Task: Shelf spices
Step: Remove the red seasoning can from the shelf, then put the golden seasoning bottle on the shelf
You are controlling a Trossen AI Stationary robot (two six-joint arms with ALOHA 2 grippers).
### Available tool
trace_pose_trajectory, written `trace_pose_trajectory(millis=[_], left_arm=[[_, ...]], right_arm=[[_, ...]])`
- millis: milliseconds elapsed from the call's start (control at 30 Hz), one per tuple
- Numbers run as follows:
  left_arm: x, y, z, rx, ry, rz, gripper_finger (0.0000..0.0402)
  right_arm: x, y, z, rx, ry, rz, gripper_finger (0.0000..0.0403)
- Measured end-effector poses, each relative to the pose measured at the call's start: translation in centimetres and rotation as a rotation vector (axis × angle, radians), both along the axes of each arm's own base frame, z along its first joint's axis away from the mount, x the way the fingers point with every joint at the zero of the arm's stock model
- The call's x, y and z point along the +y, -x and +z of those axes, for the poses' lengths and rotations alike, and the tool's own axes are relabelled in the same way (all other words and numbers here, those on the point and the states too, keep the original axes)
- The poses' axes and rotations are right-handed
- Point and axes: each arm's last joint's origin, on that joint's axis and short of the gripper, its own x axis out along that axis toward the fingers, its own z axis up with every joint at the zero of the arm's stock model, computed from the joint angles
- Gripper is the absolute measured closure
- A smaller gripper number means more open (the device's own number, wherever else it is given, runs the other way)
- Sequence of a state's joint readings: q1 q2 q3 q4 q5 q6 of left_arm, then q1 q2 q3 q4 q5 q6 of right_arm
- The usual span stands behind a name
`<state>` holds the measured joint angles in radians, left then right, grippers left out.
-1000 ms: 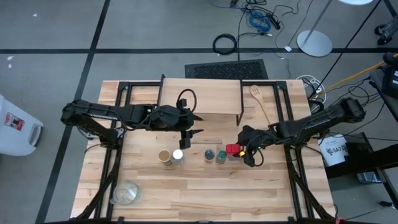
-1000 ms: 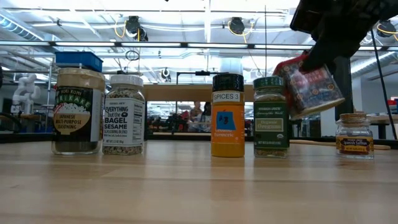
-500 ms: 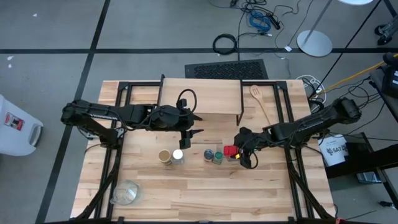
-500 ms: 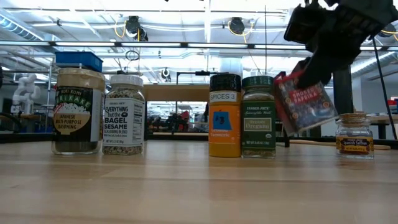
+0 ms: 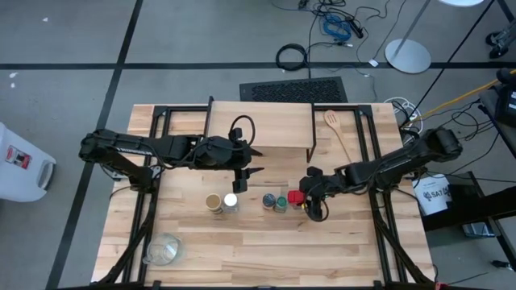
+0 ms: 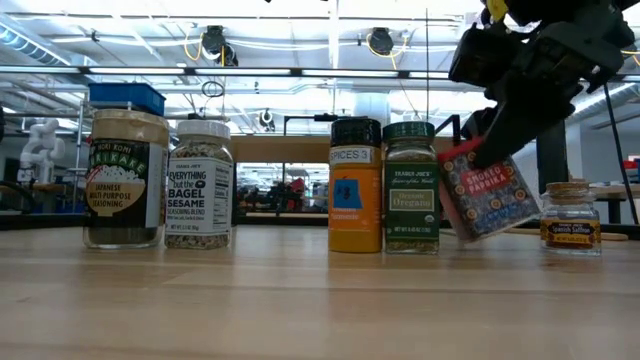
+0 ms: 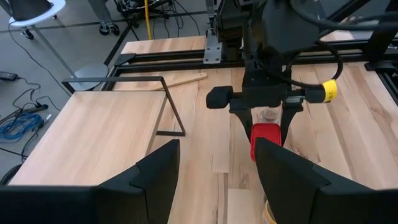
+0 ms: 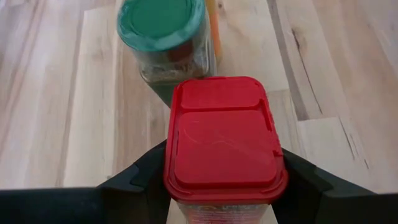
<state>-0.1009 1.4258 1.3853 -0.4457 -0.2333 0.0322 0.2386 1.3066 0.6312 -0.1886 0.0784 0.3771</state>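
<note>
tin (image 6: 487,195) lower, nearer green-lid jar (image 6: 411,187) | right tool (image 5: 306,201) clamped | jars pushed left

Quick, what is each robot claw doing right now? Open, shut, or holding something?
Left gripper: open, empty, hovering above the white-lidded jar.
Right gripper: shut on the red square paprika tin, tilted, beside the green-lidded jar.

In the low view, the tan-lidded jar (image 6: 125,180) reads "Japanese Multi-Purpose Seasoning", and the white-lidded jar (image 6: 199,185) "Everything but the Bagel Sesame Seasoning Blend". The orange jar (image 6: 354,186) shows "Spices", the green-lidded jar (image 6: 411,188) "Organic Oregano", the red tin (image 6: 488,195) "Smoked Paprika", and the small jar (image 6: 569,216) "Spanish Saffron".
</note>
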Motion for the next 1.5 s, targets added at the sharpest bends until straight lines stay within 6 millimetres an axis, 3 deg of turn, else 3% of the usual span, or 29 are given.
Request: trace_pose_trajectory(millis=[333, 667, 867, 967, 1200, 1333, 1500], left_arm=[[0.0, 0.0, 0.0, -0.002, -0.002, 0.003, 0.0187], [0.0, 0.0, 0.0, -0.002, -0.001, 0.003, 0.0187], [0.0, 0.0, 0.0, 0.003, -0.002, 0.004, 0.0187], [0.0, 0.1, -0.3, 0.027, 0.007, 0.016, 0.0187], [-0.6, 1.0, -1.2, 0.134, 0.122, 0.077, 0.0187], [-2.2, 1.8, -2.0, 0.213, 0.194, 0.108, 0.0187], [-5.4, 2.7, -2.9, 0.223, 0.179, 0.137, 0.0187]], right_arm=[[0.0, -0.1, -0.3, 0.013, 0.003, 0.0, 0.0202], [0.0, 0.0, -0.3, 0.023, 0.006, 0.001, 0.0152], [0.0, 0.1, -0.1, 0.011, 0.001, -0.001, 0.0146], [-0.1, 0.3, 1.0, -0.022, -0.009, -0.002, 0.0145], [-0.2, 1.2, 5.9, -0.131, 0.002, -0.007, 0.0145], [0.6, 1.8, 7.7, -0.198, -0.031, 0.021, 0.0154], [2.3, 2.6, 7.9, -0.208, -0.066, 0.043, 0.0171]])
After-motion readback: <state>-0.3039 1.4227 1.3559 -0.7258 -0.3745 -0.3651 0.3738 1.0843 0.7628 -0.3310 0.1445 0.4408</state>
